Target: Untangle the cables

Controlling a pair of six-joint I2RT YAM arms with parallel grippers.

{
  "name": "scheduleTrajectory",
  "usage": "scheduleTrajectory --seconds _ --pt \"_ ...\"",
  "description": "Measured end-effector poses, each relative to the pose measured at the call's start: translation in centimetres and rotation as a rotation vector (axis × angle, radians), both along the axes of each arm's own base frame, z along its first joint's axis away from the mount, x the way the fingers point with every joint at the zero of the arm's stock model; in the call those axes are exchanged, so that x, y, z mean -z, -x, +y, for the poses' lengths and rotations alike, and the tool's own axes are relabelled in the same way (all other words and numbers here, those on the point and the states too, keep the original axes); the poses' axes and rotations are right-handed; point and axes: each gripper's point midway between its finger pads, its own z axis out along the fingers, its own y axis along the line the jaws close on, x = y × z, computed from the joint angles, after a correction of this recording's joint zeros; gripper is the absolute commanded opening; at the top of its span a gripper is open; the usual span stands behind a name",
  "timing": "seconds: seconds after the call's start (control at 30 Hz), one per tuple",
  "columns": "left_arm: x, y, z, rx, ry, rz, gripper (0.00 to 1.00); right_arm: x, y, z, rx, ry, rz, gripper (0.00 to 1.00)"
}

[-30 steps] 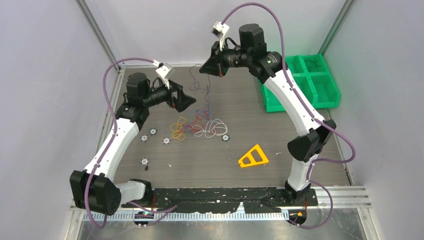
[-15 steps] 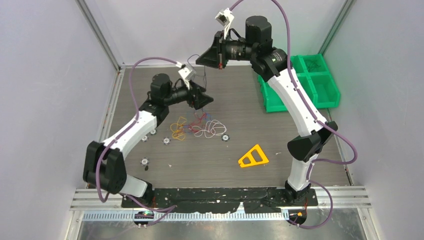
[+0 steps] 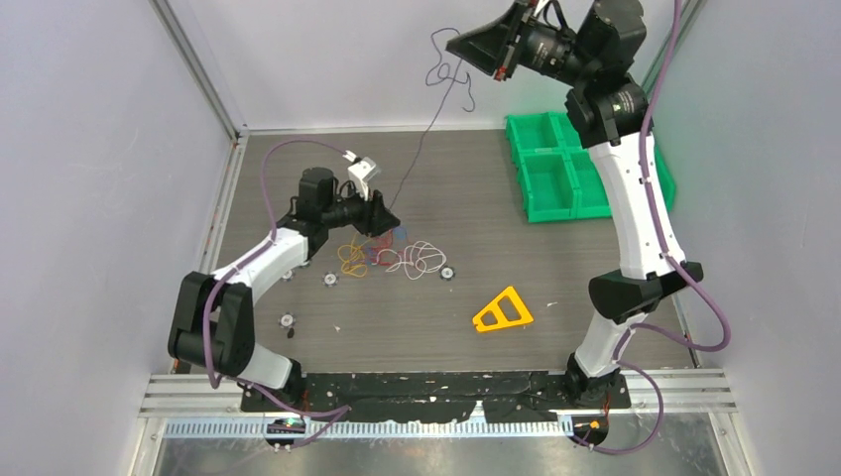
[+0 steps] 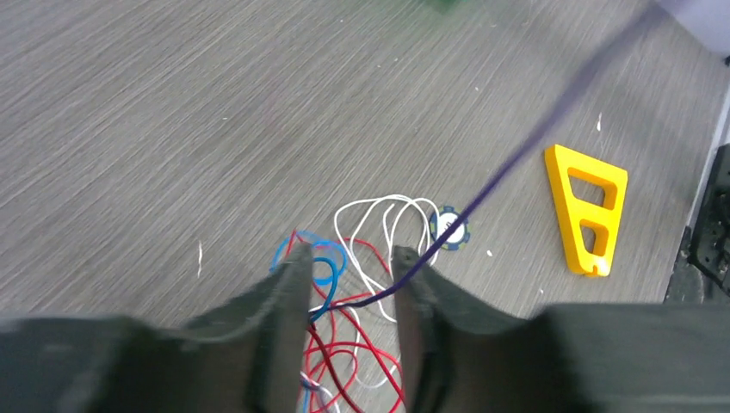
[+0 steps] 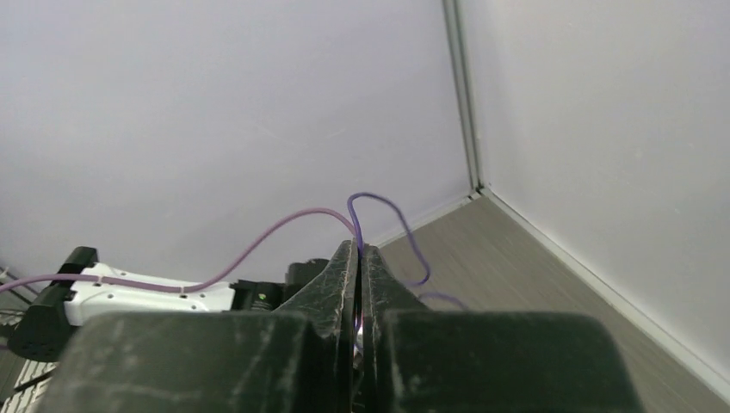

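Right gripper (image 3: 461, 42) is held high above the far side of the bench (image 3: 476, 223), close to the back wall. In the right wrist view its jaws are seen pressed together on a dark purple cable (image 5: 385, 203), and a loop of that cable stands out beyond the fingertips. A curled free end hangs beside the right gripper. From the grip the dark purple cable is drawn in a nearly straight, sloping line down to the left gripper (image 3: 390, 222).

Left gripper is positioned low over the bench, directly above the far edge of the remaining cables (image 3: 397, 258). In the left wrist view its jaws are seen parted by a narrow gap and are not closed on anything. The dark purple cable is passed into that gap and lies against the inner edge of the finger (image 4: 413, 288) on the right of that view. Where its lower end runs beneath the gripper cannot be told.

The cables are spread on the bench in loose, overlapping loops. A white cable (image 4: 379, 215), a red cable (image 4: 366, 366) and a blue cable (image 4: 320, 258) are crossed under the left gripper. A yellow-orange cable (image 3: 350, 260) is at the left end of the heap.

A small round disc (image 4: 448, 227) lies just beside the white loops. A yellow triangular piece (image 3: 503, 311) lies nearer the arm bases, apart from the heap. A green bin (image 3: 550, 174) is set at the far right of the bench.
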Motion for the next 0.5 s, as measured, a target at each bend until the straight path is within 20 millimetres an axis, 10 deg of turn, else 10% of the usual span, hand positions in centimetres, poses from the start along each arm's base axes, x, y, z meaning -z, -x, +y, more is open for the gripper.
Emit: scheduleTrajectory --seconds 0.13,0.5 --pt "-1.1 0.8 0.4 0.011 -0.020 -0.036 0.68 1.5 -1.1 -1.9 0.057 0.025 0.036 0.05" --pt "-0.6 2.0 2.5 -0.004 -0.143 -0.066 0.63 1.4 -6.0 -11.5 0.319 0.040 0.045 0.05"
